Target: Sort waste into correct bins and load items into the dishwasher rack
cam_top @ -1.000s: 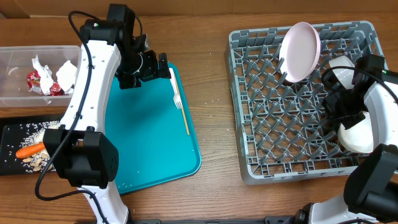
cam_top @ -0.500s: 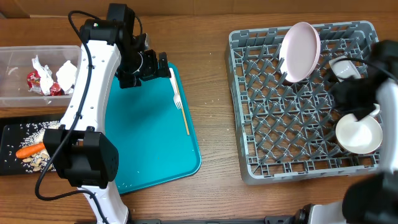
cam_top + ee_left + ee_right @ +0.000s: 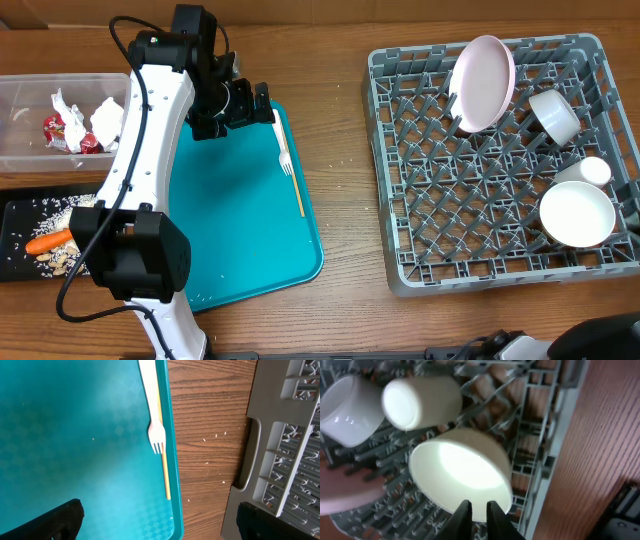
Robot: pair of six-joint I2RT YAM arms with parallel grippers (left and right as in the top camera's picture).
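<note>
My left gripper (image 3: 262, 105) hangs wide open over the teal tray (image 3: 230, 210), its fingers (image 3: 60, 520) far apart and empty. The white fork (image 3: 285, 155) lies by the tray's right rim, just ahead of that gripper (image 3: 160, 522). In the grey rack (image 3: 385, 280) stand a pink plate (image 3: 482, 82), a white bowl (image 3: 553, 115), a small cup (image 3: 590, 172) and a second bowl (image 3: 577, 213). My right gripper (image 3: 479, 515) sits close before this bowl (image 3: 462, 477), a narrow empty gap between its jaws. The right arm is almost out of the overhead view.
A clear tub (image 3: 20, 150) at the left holds a red wrapper (image 3: 65, 132) and napkins (image 3: 105, 115). The black tray (image 3: 15, 215) below it carries a carrot (image 3: 48, 242) and rice scraps (image 3: 65, 212). A thin yellow stick (image 3: 298, 195) lies beside the fork.
The right arm has drawn back off the rack and out of the overhead view, leaving the bowl in the rack. Its jaws have parted slightly. The left arm has not moved.
</note>
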